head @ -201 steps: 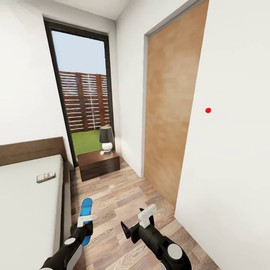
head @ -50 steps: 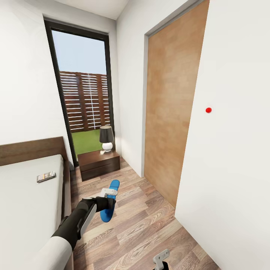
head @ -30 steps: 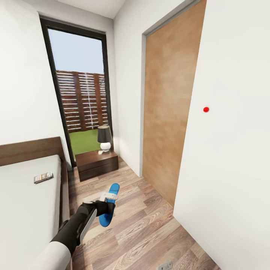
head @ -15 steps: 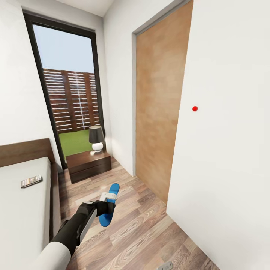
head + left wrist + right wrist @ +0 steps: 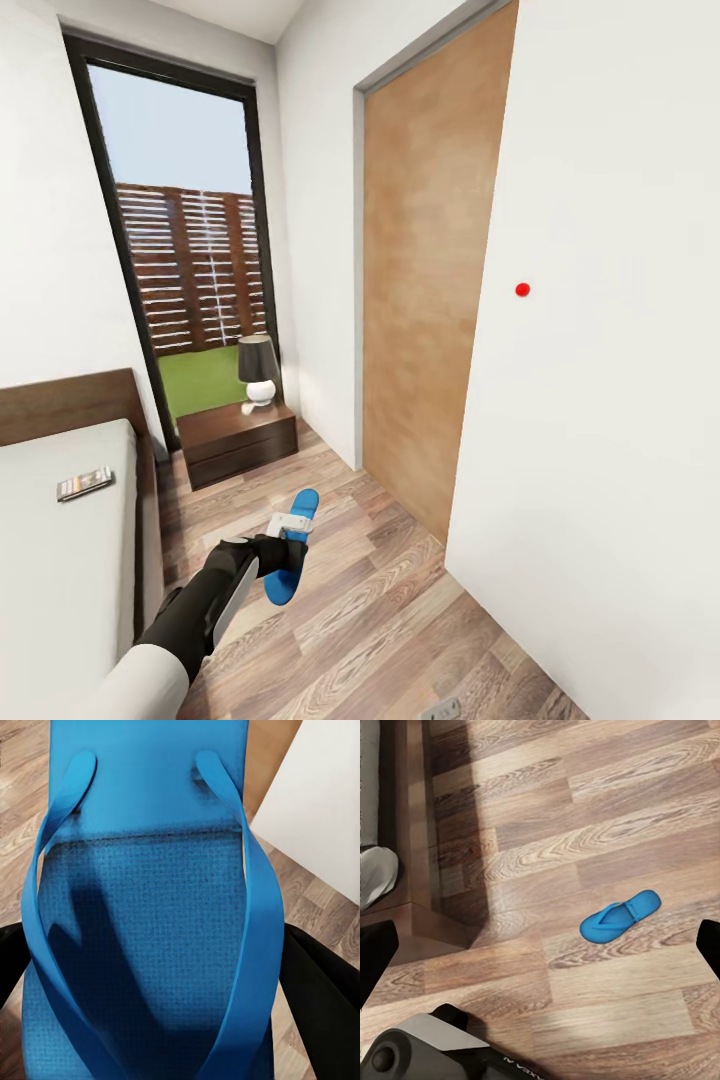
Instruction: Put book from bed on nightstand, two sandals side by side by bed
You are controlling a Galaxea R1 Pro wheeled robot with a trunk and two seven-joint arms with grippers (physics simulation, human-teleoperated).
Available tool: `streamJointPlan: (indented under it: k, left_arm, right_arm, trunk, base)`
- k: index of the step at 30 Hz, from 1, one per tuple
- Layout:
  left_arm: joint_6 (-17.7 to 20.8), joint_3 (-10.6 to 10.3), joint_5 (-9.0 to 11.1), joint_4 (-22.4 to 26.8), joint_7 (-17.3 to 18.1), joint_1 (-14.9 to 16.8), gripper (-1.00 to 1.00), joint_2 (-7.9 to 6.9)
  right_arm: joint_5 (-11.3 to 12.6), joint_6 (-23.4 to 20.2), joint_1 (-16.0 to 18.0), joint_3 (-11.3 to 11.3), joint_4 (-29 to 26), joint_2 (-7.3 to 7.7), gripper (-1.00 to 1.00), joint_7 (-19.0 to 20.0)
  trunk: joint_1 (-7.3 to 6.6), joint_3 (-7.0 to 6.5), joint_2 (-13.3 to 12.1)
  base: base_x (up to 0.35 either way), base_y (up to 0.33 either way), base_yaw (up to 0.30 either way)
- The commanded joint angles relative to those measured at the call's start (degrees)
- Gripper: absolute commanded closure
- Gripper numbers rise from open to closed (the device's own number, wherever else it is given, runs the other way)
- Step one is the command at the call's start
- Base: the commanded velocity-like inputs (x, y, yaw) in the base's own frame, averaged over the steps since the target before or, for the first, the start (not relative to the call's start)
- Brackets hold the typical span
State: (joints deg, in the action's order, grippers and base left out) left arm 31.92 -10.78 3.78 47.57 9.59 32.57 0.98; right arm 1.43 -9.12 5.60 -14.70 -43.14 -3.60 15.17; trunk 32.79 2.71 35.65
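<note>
My left gripper (image 5: 291, 524) is shut on a bright blue sandal (image 5: 288, 562) and holds it in the air over the wood floor, right of the bed (image 5: 60, 580). In the left wrist view the sandal (image 5: 150, 892) sits strap side up between the black fingers (image 5: 324, 991). The other sandal (image 5: 620, 915) lies on the floor in the right wrist view, a short way from the bed's frame corner (image 5: 424, 922). My right gripper (image 5: 540, 960) hangs open above that floor. The book (image 5: 84, 484) lies on the grey mattress. A nightstand (image 5: 238, 438) stands past the bed by the window.
A lamp (image 5: 258, 370) with a dark shade stands on the nightstand. A wooden door (image 5: 425, 300) and white wall run along the right side of the floor strip. My own base (image 5: 442, 1050) shows low in the right wrist view.
The whole head picture has shifted left, so the camera turned right. The left arm still holds the sandal but has moved it right and a little up in the head picture. Since 6.7 s ago the right arm has dropped low.
</note>
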Motion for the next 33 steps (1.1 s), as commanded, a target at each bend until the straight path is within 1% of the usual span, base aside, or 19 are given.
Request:
streamJointPlan:
  k: [1,14,23,33]
  left_arm:
    - [0.33,-0.03,0.43,0.07,-0.03,0.04,1.00,-0.02]
    - [0.33,-0.03,0.52,0.07,-0.06,0.04,1.00,-0.02]
    - [0.30,-0.11,0.52,0.10,-0.03,0.04,1.00,-0.02]
    - [0.32,-0.12,0.52,0.21,-0.01,0.04,1.00,-0.02]
  right_arm:
    - [0.15,-0.37,0.03,0.02,-0.10,0.00,-1.00,0.12]
    - [0.15,-0.37,0.03,0.00,-0.09,-0.03,-1.00,0.12]
    - [0.15,-0.37,0.03,-0.06,-0.03,-0.07,-1.00,0.12]
    - [0.15,-0.37,0.03,-0.07,-0.02,-0.09,-1.00,0.12]
  trunk:
    - [0.03,0.11,0.10]
    - [0.03,0.11,0.10]
    - [0.03,0.11,0.10]
    - [0.03,0.11,0.10]
  base:
    - [0.000,0.089,-0.001]
    - [0.000,0.026,0.000]
    - [0.082,0.048,0.000]
    - [0.020,0.010,0.000]
